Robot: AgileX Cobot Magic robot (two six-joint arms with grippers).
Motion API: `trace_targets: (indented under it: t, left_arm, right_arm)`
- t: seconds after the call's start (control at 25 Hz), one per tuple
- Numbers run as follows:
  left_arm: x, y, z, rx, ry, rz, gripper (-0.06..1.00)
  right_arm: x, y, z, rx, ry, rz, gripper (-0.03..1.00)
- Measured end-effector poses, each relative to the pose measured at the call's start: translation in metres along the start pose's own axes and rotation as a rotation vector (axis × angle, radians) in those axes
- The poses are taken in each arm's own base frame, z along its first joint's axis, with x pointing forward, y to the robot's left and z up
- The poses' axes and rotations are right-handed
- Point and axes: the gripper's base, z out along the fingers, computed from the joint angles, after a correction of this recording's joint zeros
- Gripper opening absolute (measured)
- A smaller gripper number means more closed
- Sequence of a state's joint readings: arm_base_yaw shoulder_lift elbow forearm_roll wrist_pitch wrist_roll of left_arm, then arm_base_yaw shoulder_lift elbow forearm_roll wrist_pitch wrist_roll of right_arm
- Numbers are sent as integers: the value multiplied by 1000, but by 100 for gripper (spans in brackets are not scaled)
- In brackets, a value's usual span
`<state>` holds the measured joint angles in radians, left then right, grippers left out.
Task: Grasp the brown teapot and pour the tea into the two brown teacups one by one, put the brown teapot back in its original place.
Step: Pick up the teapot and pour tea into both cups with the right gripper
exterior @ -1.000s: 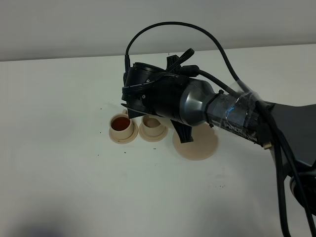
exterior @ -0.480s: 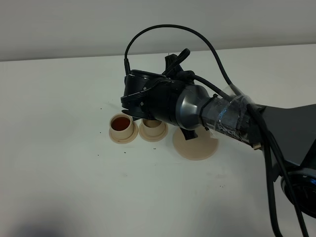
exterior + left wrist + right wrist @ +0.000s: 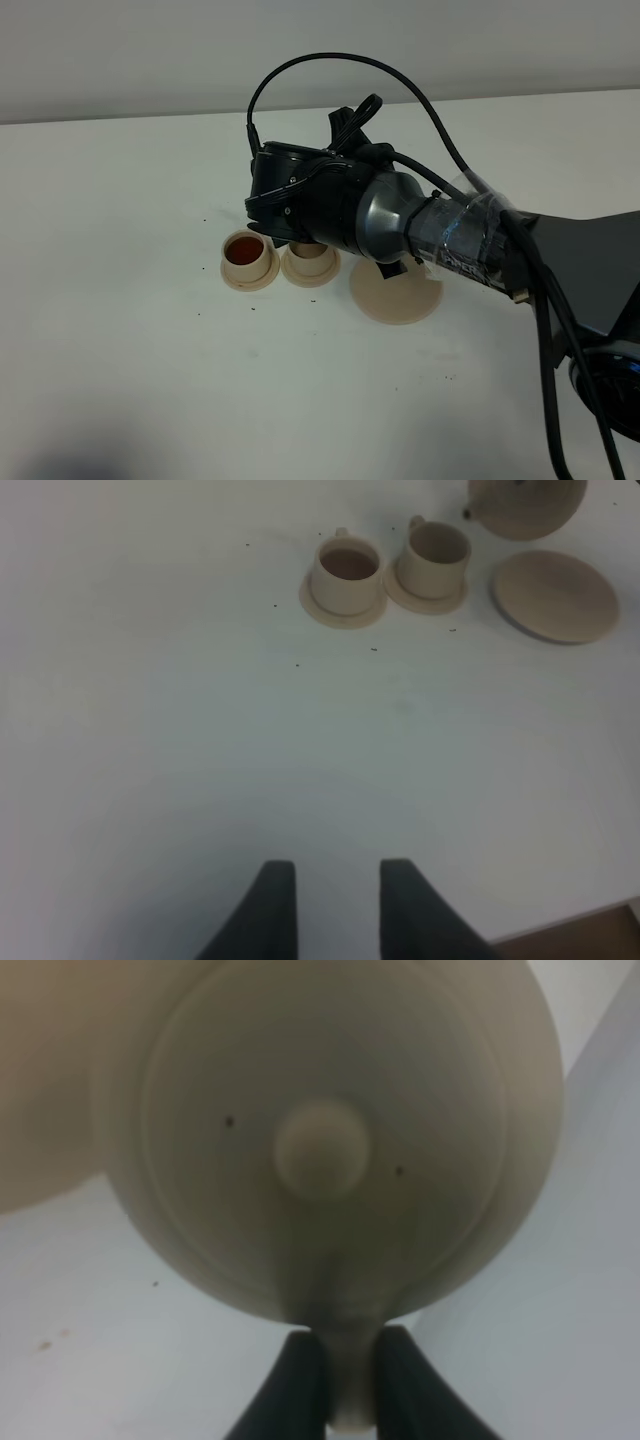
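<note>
Right wrist view: the right fingers (image 3: 300,1385) pinch the loop handle (image 3: 350,1360) of the brown teapot (image 3: 330,1060) — its lid knob (image 3: 322,1150) faces the camera. The pot hangs clear of the bench (image 3: 150,730), spout near the second teacup (image 3: 437,548); the first teacup (image 3: 335,588) holds tea (image 3: 347,565), and the wide saucer (image 3: 553,595) lies just beside them. The left fingers (image 3: 270,910) stand apart — grasping nothing.

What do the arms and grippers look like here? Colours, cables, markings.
Right arm: black wrist housing, glossy grey cylindrical link, clear tape wrap, small white lettering, black cables looping above. Left gripper and right gripper: dark, tapered fingers.
</note>
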<state>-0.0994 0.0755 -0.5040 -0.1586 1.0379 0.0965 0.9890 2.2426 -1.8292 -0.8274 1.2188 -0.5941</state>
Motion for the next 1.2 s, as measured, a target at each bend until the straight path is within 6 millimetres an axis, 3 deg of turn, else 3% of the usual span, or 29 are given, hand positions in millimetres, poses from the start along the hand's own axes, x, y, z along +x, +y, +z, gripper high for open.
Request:
trace_targets:
  t: [1.2]
  left_arm:
    - [0,0,0,0,0,-1,23]
  right_arm:
    - [3,-5,0,56,37,0,11]
